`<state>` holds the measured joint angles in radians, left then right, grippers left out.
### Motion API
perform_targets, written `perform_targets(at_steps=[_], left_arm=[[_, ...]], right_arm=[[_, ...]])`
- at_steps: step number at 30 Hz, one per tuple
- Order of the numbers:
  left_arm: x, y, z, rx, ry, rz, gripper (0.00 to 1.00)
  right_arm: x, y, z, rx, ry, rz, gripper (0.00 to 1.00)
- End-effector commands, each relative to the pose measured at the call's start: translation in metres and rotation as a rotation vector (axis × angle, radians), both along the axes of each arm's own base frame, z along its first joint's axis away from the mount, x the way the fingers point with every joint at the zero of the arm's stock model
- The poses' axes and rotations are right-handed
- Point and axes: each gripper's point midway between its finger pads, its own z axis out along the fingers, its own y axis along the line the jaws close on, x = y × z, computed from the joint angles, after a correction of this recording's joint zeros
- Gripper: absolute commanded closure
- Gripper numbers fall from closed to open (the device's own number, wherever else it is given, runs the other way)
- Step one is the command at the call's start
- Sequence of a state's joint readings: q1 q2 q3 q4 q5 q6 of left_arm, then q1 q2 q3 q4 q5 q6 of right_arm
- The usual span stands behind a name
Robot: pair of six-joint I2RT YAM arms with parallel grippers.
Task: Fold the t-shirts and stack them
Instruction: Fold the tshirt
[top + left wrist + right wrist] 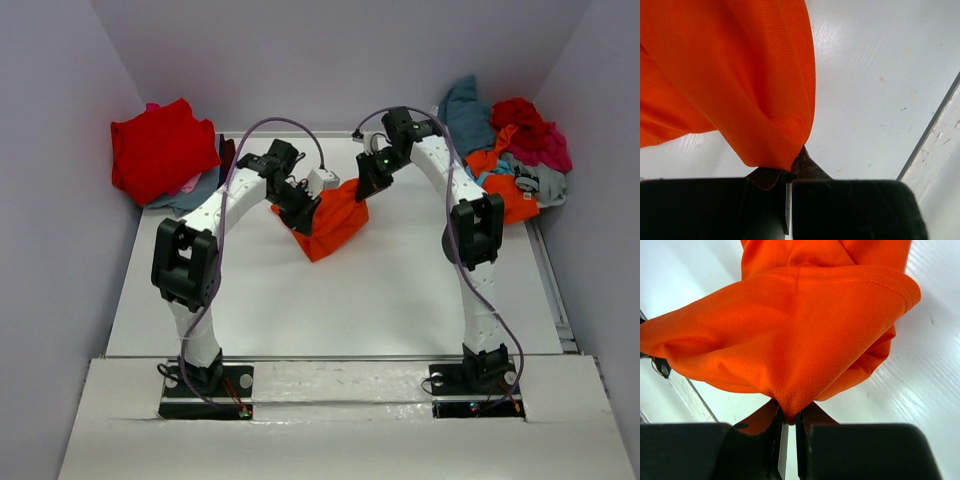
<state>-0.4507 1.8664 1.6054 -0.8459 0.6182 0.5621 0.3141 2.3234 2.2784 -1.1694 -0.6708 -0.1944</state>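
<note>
Both claws are clamped shut on the orange t-shirt (332, 225), left gripper (796, 162) and right gripper (790, 415) each pinching a bunched bit over mid-table (380, 290), with a red shirt (155, 150) stacked far left and a loose pile of shirts (515, 150) far right.

Two arms (205, 215) (470, 225), two piles (155, 150) (515, 160), one t-shirt (335, 225)

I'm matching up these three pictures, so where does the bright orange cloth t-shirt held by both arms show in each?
Top external: bright orange cloth t-shirt at picture centre.
Left wrist: t-shirt upper left, tapering into the left jaws at bottom centre.
Right wrist: t-shirt upper middle, pinched in the right jaws below.
Shared landmark: the white table behind it.
</note>
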Motion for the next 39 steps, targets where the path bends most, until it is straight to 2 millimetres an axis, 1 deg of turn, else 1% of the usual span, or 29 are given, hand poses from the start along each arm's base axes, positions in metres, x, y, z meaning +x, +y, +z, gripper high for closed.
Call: perform_targets(at_steps=[1,6,7,8,9,11,12,13,14,15,16,17,18,19,20,21,22,24,25,26,27,29,30,32,34,35,36,39], left_arm=[[0.018,0.002,0.023,-0.058,-0.046,0.056,0.94],[0.026,0.005,0.026,-0.061,-0.074,0.101,0.94],[0.029,0.010,0.023,-0.053,-0.073,0.125,0.94],[0.030,0.012,0.022,-0.045,-0.077,0.135,0.94],[0.033,0.013,0.021,-0.037,-0.089,0.144,0.94],[0.036,0.019,0.018,-0.028,-0.095,0.172,0.94],[0.036,0.020,0.016,-0.022,-0.094,0.180,0.94],[0.039,0.023,0.016,-0.020,-0.099,0.196,0.94],[0.041,0.024,0.017,-0.019,-0.106,0.205,0.94],[0.042,0.024,0.017,-0.018,-0.106,0.210,0.95],[0.045,0.027,0.018,-0.020,-0.108,0.223,0.94],[0.045,0.028,0.017,-0.018,-0.108,0.227,0.94],[0.049,0.032,0.016,-0.009,-0.111,0.245,0.94],[0.050,0.033,0.015,-0.006,-0.114,0.251,0.94],[0.052,0.037,0.014,-0.004,-0.111,0.263,0.94],[0.057,0.041,0.014,-0.005,-0.111,0.280,0.94],[0.057,0.041,0.012,-0.006,-0.106,0.283,0.94],[0.066,0.050,0.010,-0.007,-0.101,0.317,0.94],[0.068,0.050,0.008,-0.005,-0.098,0.323,0.94],[0.072,0.054,0.007,-0.006,-0.097,0.335,0.94],[0.077,0.056,0.004,-0.003,-0.086,0.346,0.94],[0.082,0.054,0.002,-0.007,-0.077,0.351,0.94],[0.081,0.054,-0.001,-0.004,-0.069,0.352,0.94],[0.085,0.052,0.000,-0.008,-0.071,0.354,0.94],[0.089,0.051,-0.001,-0.008,-0.069,0.357,0.94],[0.091,0.051,-0.001,-0.007,-0.070,0.357,0.94],[0.094,0.054,-0.004,-0.003,-0.061,0.368,0.94],[0.101,0.051,-0.004,-0.009,-0.060,0.374,0.94]], right_arm=[[0.029,0.015,0.031,0.073,-0.153,-0.013,0.90],[0.040,0.025,0.035,0.072,-0.216,-0.018,0.90],[0.038,0.031,0.035,0.070,-0.224,-0.006,0.90],[0.037,0.037,0.033,0.067,-0.230,0.004,0.88],[0.041,0.036,0.031,0.057,-0.244,-0.006,0.87],[0.039,0.048,0.022,0.050,-0.245,0.014,0.81],[0.036,0.055,0.018,0.047,-0.246,0.033,0.76],[0.035,0.059,0.014,0.035,-0.247,0.038,0.59],[0.033,0.064,0.010,0.014,-0.259,0.046,0.49],[0.036,0.063,0.008,0.006,-0.269,0.047,0.41],[0.032,0.069,0.005,-0.004,-0.272,0.062,0.35],[0.034,0.068,0.005,-0.011,-0.281,0.058,0.21],[0.034,0.072,0.004,-0.020,-0.293,0.057,0.14],[0.035,0.071,0.005,-0.024,-0.301,0.053,0.12],[0.037,0.070,0.006,-0.028,-0.307,0.044,0.02],[0.039,0.069,0.007,-0.038,-0.319,0.035,0.02],[0.040,0.068,0.008,-0.041,-0.320,0.031,0.02],[0.040,0.066,0.010,-0.052,-0.328,0.023,0.01],[0.040,0.064,0.011,-0.055,-0.331,0.017,0.01],[0.039,0.062,0.008,-0.067,-0.329,0.011,0.01],[0.042,0.060,0.013,-0.076,-0.351,0.000,0.00],[0.045,0.054,0.019,-0.101,-0.379,-0.026,0.00],[0.047,0.052,0.017,-0.112,-0.380,-0.035,0.00],[0.050,0.048,0.025,-0.126,-0.405,-0.060,0.00],[0.047,0.045,0.026,-0.134,-0.405,-0.071,0.00],[0.046,0.043,0.035,-0.129,-0.421,-0.081,0.00],[0.046,0.042,0.037,-0.133,-0.427,-0.091,0.00],[0.044,0.038,0.051,-0.134,-0.449,-0.106,0.00]])
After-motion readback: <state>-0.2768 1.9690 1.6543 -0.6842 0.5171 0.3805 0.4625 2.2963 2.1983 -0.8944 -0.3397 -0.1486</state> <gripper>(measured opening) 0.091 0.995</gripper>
